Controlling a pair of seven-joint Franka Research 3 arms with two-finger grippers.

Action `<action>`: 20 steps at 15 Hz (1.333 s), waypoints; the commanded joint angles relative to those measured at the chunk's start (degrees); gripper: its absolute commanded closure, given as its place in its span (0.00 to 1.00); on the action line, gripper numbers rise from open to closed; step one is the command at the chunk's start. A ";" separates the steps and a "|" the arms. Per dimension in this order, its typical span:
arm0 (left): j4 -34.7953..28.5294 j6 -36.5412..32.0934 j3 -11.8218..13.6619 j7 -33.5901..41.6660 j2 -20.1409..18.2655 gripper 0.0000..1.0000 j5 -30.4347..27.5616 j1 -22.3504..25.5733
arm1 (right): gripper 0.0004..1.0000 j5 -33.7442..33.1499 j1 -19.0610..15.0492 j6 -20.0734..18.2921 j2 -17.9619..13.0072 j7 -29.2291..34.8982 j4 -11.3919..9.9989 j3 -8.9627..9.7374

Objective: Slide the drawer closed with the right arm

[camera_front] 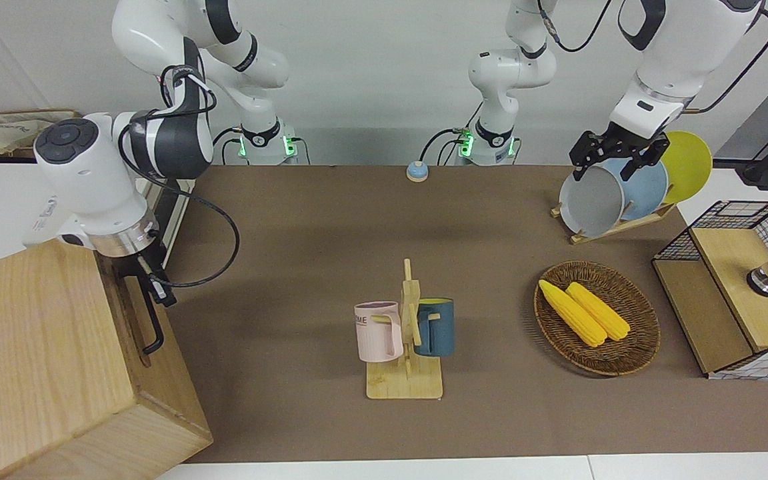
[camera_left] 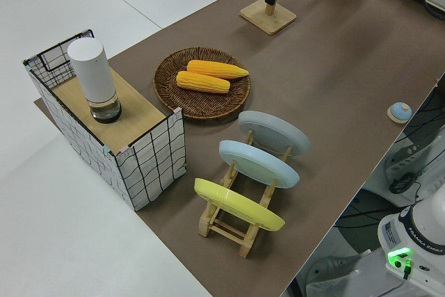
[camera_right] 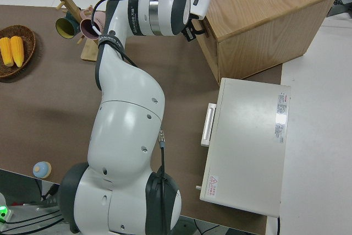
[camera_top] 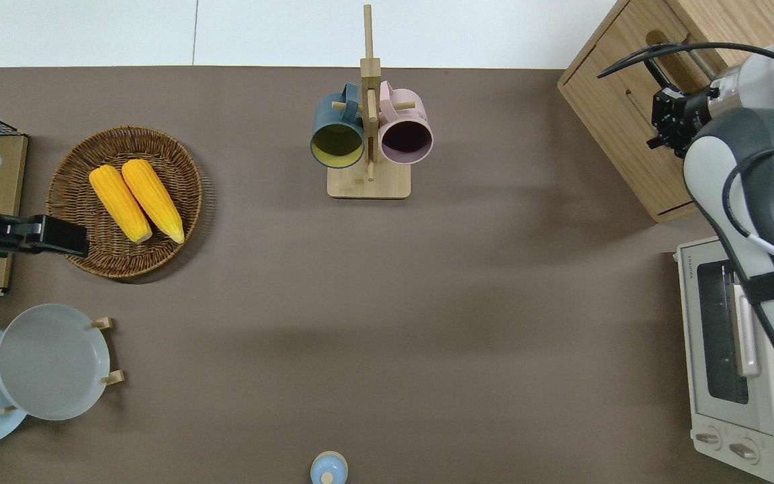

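The light-wood drawer sits pushed in, its front flush with the big pale wooden box at the right arm's end of the table. Its black bar handle stands out from the front. My right gripper is at the end of the handle nearer to the robots, against the drawer front. In the overhead view the right gripper is beside the drawer. In the right side view the gripper is at the box. The left arm is parked.
A white oven stands beside the box, nearer to the robots. A mug rack with two mugs stands mid-table. A wicker basket holds two corn cobs. A plate rack and a wire crate stand at the left arm's end.
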 commanded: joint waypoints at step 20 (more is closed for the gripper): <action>1.40 -1.13 -0.37 0.56 0.65 0.01 0.98 0.22 | 1.00 -0.09 14.42 -7.16 -9.89 -9.19 -5.94 0.56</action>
